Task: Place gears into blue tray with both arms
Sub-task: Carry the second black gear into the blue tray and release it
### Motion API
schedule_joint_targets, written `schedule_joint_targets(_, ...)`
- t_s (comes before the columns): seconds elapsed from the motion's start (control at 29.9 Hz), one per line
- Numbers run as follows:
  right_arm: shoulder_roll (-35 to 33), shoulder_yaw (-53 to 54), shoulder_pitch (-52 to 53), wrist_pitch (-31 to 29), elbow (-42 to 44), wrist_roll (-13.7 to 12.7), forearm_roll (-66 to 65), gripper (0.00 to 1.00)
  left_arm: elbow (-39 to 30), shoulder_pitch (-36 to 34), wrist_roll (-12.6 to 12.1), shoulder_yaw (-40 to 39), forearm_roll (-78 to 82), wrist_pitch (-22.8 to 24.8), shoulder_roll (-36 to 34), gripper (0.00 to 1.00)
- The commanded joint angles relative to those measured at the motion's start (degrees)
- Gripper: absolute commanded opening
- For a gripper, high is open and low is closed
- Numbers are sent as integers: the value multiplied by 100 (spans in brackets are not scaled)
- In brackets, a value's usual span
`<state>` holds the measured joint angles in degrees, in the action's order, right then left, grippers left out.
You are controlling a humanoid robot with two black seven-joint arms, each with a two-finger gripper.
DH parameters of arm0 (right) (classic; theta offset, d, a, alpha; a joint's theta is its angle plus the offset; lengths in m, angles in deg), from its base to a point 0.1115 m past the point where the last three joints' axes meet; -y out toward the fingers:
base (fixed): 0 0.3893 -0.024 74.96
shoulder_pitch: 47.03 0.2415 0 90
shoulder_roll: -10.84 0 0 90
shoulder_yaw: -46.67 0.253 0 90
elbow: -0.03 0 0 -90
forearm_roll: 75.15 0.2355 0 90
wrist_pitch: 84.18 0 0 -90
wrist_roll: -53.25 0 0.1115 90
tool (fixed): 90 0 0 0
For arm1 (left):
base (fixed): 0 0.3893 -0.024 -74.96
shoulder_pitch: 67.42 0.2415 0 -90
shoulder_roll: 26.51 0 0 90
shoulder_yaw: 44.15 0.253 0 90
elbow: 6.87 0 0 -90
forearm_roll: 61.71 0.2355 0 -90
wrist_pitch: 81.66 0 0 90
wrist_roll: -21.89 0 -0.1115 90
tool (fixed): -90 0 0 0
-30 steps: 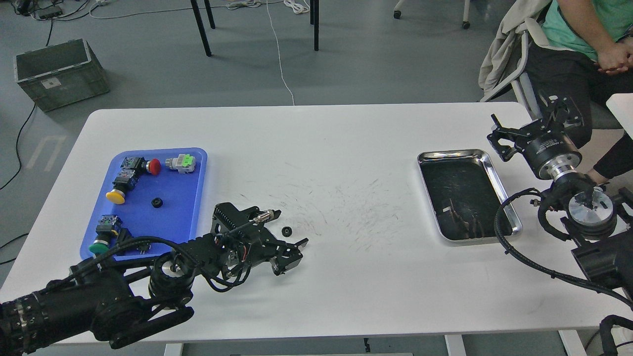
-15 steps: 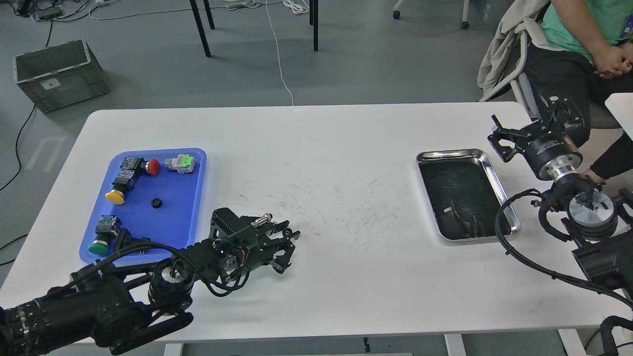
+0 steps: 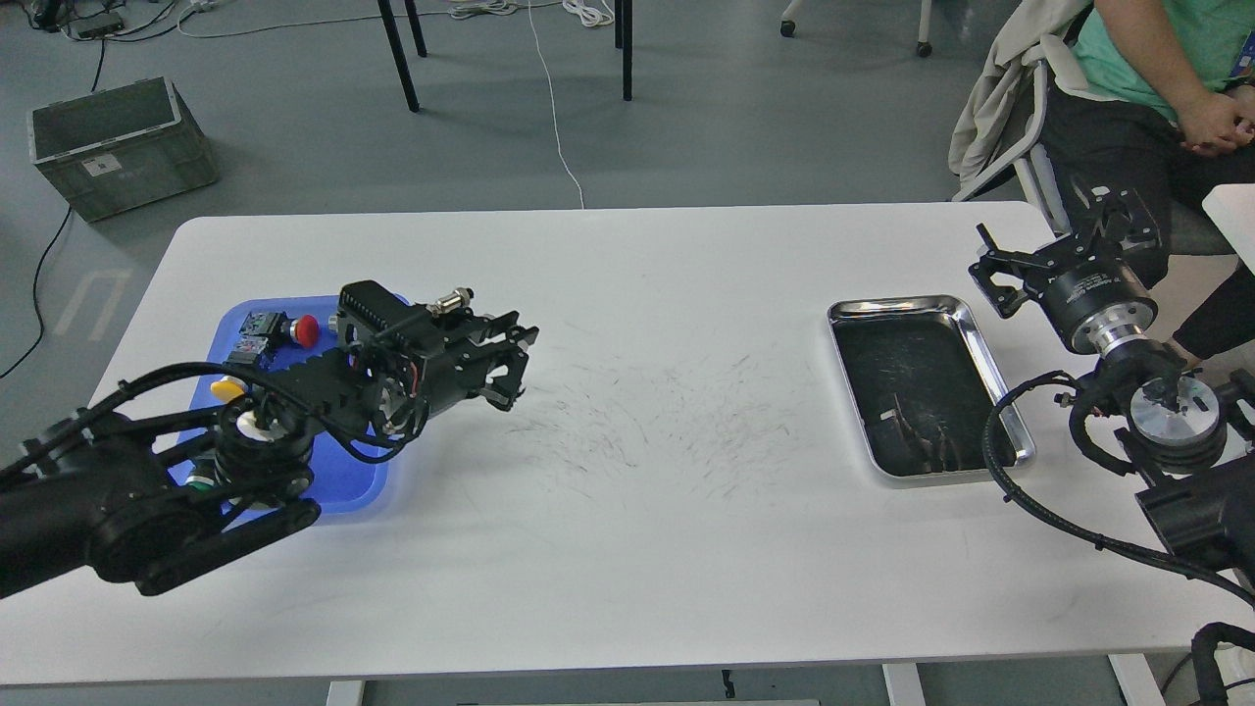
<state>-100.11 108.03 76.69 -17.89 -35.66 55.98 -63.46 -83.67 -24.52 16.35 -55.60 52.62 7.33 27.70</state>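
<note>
My left gripper (image 3: 512, 369) hangs above the table just right of the blue tray (image 3: 345, 479), its fingers drawn together. No gear shows on the table; the gear that lay there is hidden between the fingers. My left arm covers most of the tray. The red switch (image 3: 305, 330) and a bit of the yellow cap (image 3: 225, 387) peek out behind it. My right gripper (image 3: 992, 275) stands open beside the far right corner of the steel tray (image 3: 992, 365), holding nothing.
The steel tray has a dark bottom with only scuffs and reflections on it. A seated person (image 3: 1167, 69) and a chair are past the table's right far corner. A grey crate (image 3: 118, 145) stands on the floor at far left.
My left gripper shut on the gear on the table, then rose and swung left and back toward the blue tray. The gear is gone from the table. My right arm stayed still.
</note>
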Motion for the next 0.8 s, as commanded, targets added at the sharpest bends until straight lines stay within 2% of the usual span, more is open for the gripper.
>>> schedule_joint_targets(0.0,-14,8,12,6,9,0,0,98,-81,-168,0,-111,-463,-66,-682,8)
schedule_joint_targets(0.13,-23,8,21,-2,44,0,0,98,-73,77,0,-103,-876,-407,-1236,8)
schedule_joint_targets(0.37,-41,25,29,6,167,17,0,98,-28,1447,-8,-165,-1176,-1208,-1360,8)
schedule_joint_targets(0.6,-120,25,29,-2,237,26,0,98,77,2143,-8,-393,-1141,-1262,-1272,9)
schedule_joint_targets(0.77,-190,25,12,-2,237,26,0,98,130,2302,-26,-411,-1132,-1244,-1211,9)
